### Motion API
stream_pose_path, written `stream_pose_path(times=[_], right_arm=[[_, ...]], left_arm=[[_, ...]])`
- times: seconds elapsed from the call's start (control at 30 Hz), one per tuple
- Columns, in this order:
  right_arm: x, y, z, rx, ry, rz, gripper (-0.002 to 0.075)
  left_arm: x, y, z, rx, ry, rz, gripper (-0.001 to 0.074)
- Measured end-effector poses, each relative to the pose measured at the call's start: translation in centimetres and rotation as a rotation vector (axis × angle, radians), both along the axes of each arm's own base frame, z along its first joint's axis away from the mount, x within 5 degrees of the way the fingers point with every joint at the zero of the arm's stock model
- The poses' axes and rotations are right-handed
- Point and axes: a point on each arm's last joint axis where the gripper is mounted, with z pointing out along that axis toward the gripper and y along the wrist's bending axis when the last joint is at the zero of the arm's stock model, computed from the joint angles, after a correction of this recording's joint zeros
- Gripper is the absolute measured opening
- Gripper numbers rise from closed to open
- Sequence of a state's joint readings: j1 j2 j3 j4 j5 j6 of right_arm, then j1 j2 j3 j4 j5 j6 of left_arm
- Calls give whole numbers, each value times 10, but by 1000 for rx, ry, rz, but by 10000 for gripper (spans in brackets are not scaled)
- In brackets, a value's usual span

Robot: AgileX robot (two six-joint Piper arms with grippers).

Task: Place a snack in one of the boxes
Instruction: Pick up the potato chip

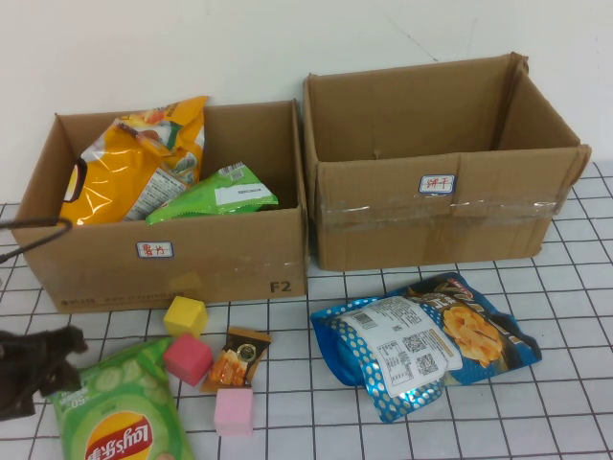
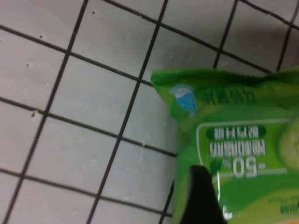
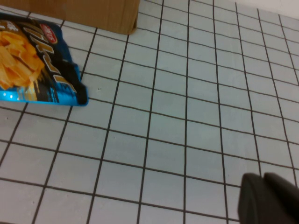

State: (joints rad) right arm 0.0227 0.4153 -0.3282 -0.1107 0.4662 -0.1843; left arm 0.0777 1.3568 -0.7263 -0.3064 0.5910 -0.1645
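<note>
A green Lay's chip bag lies flat at the front left of the table. My left gripper is low at the bag's left top corner. In the left wrist view one dark finger rests over the green bag; the other finger is out of frame, and the jaws look open. Two blue chip bags lie before the right box, which is empty. The left box holds a yellow bag and a green bag. My right gripper is shut and empty over bare table, out of the high view.
A small orange snack packet, a yellow cube, a red cube and a pink cube lie between the green chip bag and the blue ones. One blue bag's corner shows in the right wrist view beside a box corner.
</note>
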Motion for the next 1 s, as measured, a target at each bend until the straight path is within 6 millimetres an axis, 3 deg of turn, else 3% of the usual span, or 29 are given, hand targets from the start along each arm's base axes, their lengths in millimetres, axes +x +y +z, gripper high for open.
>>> stream_pose_path(times=[0.37,0.87,1.0], right_arm=[[0,1,0,13,-3,2,-1],[0,1,0,28,-3,2,-1],[0,2,0,30,-3,2,-1]], left_arm=[[47,11,-29,-94,133,58,425],[57,14,-54,-80,208,47,426],[59,13,-55,-84,200,33,376]])
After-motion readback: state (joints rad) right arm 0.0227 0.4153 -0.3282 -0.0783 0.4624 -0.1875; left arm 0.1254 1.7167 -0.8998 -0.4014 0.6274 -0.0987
